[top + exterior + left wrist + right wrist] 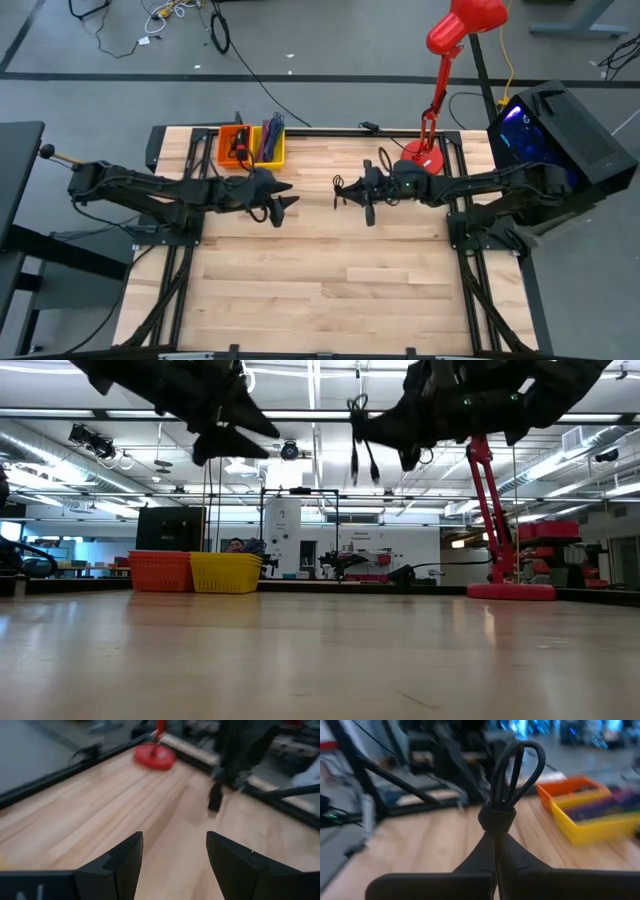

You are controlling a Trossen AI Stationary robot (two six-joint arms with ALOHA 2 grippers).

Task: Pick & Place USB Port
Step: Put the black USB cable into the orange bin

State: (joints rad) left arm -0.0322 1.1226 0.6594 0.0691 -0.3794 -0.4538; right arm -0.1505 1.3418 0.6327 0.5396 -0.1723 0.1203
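While right jaws (pixel 496 851) pinch the bundled USB cable (pixel 512 772), loops ahead | left jaws (pixel 172 851) wide, empty, facing it | yellow bin (pixel 597 820) beyond, aside

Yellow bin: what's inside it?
The yellow bin holds a bundle of purple and dark cables, seen from above. What lies under them is covered. In the low view its wall hides the contents.

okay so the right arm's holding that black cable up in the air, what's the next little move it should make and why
Probably carry it toward the left gripper, which hangs open above the table facing it, for a handover. The right gripper is shut on the bundled black cable, held well above the wood with its ends dangling. The orange bin and yellow bin sit beyond the left arm.
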